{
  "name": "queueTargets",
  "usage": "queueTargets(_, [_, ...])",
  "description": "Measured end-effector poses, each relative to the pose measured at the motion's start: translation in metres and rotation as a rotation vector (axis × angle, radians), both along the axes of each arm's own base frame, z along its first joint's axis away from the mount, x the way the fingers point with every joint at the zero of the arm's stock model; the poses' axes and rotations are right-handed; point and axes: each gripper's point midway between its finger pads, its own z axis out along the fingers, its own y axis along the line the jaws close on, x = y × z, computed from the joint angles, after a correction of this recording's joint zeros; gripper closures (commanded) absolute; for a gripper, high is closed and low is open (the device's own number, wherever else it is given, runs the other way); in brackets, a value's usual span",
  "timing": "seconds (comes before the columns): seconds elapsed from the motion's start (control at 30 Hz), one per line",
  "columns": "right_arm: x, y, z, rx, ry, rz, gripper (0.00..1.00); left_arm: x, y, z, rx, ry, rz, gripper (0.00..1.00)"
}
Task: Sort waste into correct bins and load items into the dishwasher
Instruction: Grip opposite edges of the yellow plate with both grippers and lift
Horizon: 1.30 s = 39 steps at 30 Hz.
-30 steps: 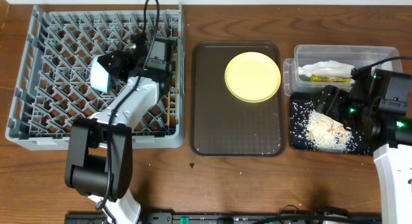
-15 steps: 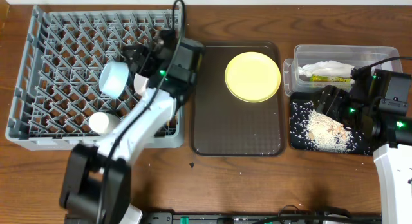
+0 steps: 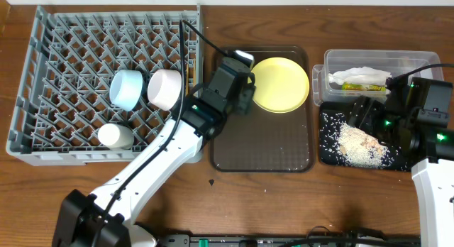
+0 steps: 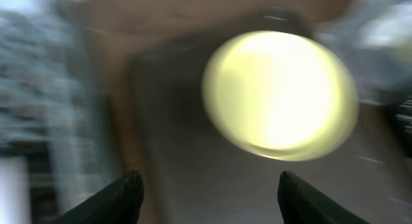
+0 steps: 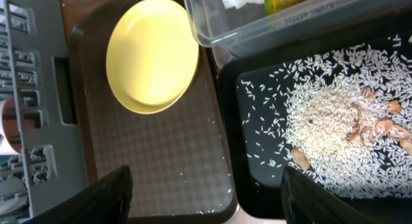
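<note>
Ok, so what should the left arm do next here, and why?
Probably ease the left gripper down onto the nearest rim of the yellow plate. Its jaws stand open and empty, aimed at the plate, which lies flat on the brown tray, and the light blue bowl and white bowl already sit in the dish rack.

The wooden table (image 3: pixel 284 201) carries a grey dish rack (image 3: pixel 71 156), brown tray (image 3: pixel 262 140), clear tub (image 3: pixel 415 62) and black tray (image 3: pixel 330 151).

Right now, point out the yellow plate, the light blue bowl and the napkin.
yellow plate (image 3: pixel 278 84): overhead view, centre of its face.
light blue bowl (image 3: pixel 128 89): overhead view, middle of its rounded side.
white paper napkin (image 3: pixel 363 72): overhead view, middle of the crumple.
</note>
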Motion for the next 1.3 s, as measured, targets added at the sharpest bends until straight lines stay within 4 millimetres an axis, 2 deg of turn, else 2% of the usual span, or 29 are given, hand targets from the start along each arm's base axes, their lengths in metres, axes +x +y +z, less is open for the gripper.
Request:
queueTargets(0.13, [-0.003, 0.000, -0.002, 0.003, 0.015, 0.000, 0.29, -0.013, -0.031, 0.003, -0.166, 0.075, -0.093, 0.21])
queueTargets(0.27, [-0.003, 0.003, -0.001, 0.010, 0.014, 0.006, 0.42, -0.014, -0.036, -0.002, -0.236, 0.133, -0.070, 0.26])
queueTargets(0.33, [-0.003, 0.014, 0.000, 0.027, 0.002, 0.061, 0.44, -0.013, -0.034, -0.013, -0.246, 0.178, -0.039, 0.26])
queueTargets(0.4, [-0.006, 0.037, 0.002, 0.042, -0.003, 0.152, 0.46, -0.010, -0.029, -0.028, -0.250, 0.229, 0.003, 0.27])
queueTargets(0.5, [-0.011, 0.065, -0.005, 0.045, 0.033, 0.203, 0.46, -0.009, -0.022, -0.031, -0.254, 0.252, 0.034, 0.27])
queueTargets(0.6, [-0.012, 0.087, -0.025, 0.029, 0.091, 0.193, 0.47, -0.012, -0.010, -0.029, -0.254, 0.276, 0.068, 0.26])
queueTargets(0.63, [-0.010, 0.090, -0.031, 0.015, 0.102, 0.187, 0.51, -0.013, -0.004, -0.028, -0.250, 0.282, 0.079, 0.26])
queueTargets(0.7, [-0.005, 0.100, -0.049, -0.021, 0.129, 0.159, 0.56, -0.018, 0.004, -0.022, -0.248, 0.289, 0.093, 0.26])
queueTargets(0.83, [0.012, 0.111, -0.080, -0.077, 0.153, 0.084, 0.58, -0.031, 0.017, -0.005, -0.247, 0.295, 0.106, 0.26])
queueTargets(1.0, [0.041, 0.118, -0.118, -0.115, 0.159, -0.016, 0.58, -0.047, 0.025, 0.005, -0.237, 0.311, 0.109, 0.26])
queueTargets(1.13, [0.064, 0.119, -0.151, -0.116, 0.156, -0.087, 0.55, -0.052, 0.028, 0.004, -0.226, 0.329, 0.112, 0.26])
queueTargets(1.23, [0.072, 0.121, -0.166, -0.110, 0.156, -0.112, 0.54, -0.055, 0.030, 0.002, -0.218, 0.341, 0.115, 0.26])
queueTargets(1.27, [0.075, 0.122, -0.171, -0.107, 0.155, -0.120, 0.54, -0.055, 0.030, 0.001, -0.217, 0.342, 0.116, 0.26])
queueTargets(1.3, [0.077, 0.123, -0.175, -0.105, 0.155, -0.124, 0.59, -0.055, 0.030, 0.001, -0.216, 0.344, 0.116, 0.26])
